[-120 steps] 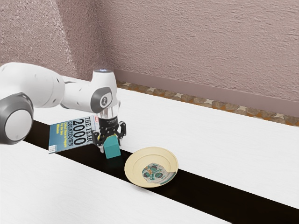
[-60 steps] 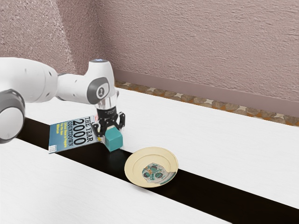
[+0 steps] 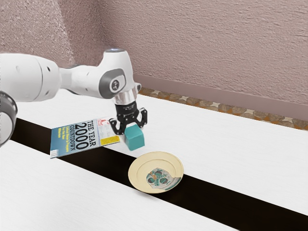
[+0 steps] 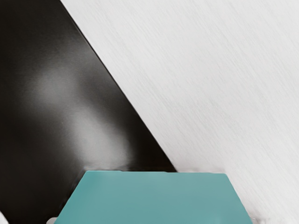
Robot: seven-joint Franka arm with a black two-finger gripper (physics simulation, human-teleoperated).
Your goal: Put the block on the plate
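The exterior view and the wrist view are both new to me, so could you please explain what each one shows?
Both are simulator renders of one scene. The exterior view is taken from beside the machine, a white jointed Franka arm reaching in from that view's left. At its end is a black two-finger gripper, closed on a teal block, which appears to be held above the white table.

A black strip runs along the table. A cream plate with a decorated patch lies partly over it, and so does a "The Year 2000 Countdown" magazine. The block is not on the plate.

The wrist view comes from a camera on the arm's hand. Its large teal shape is the same block, close up, with the strip and white tabletop beyond.
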